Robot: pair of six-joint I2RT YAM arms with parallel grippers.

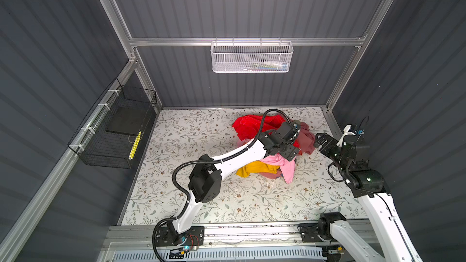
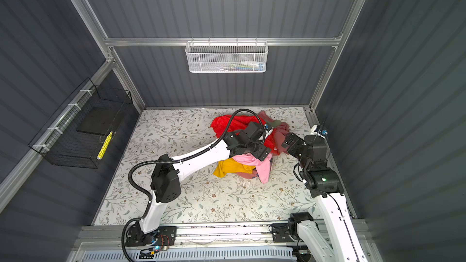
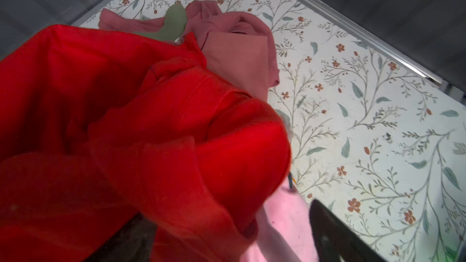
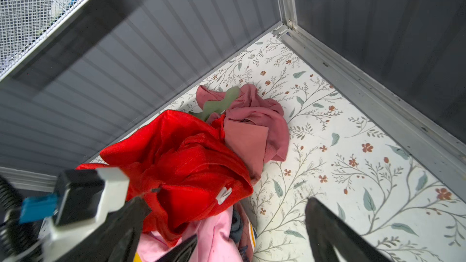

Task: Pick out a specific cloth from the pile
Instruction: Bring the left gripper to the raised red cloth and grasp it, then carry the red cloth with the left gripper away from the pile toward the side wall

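My left gripper sat low on the pile at centre frame; red folds partly hid its jaws, which were still wide open but closing. My right gripper hung wide and empty, right of it. The red cloth sprawled upper centre. I judged: pinch only red, clear of the pink cloth, lift slowly.

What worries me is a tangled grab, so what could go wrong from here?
1. The red cloth lies draped on the light pink cloth right at the left gripper; its jaws may pinch both and drag pink out too.
2. Red folds also lie against the dusty rose cloth, which could get pulled along.
3. The right gripper hovers open close beside the left one; they might bump.
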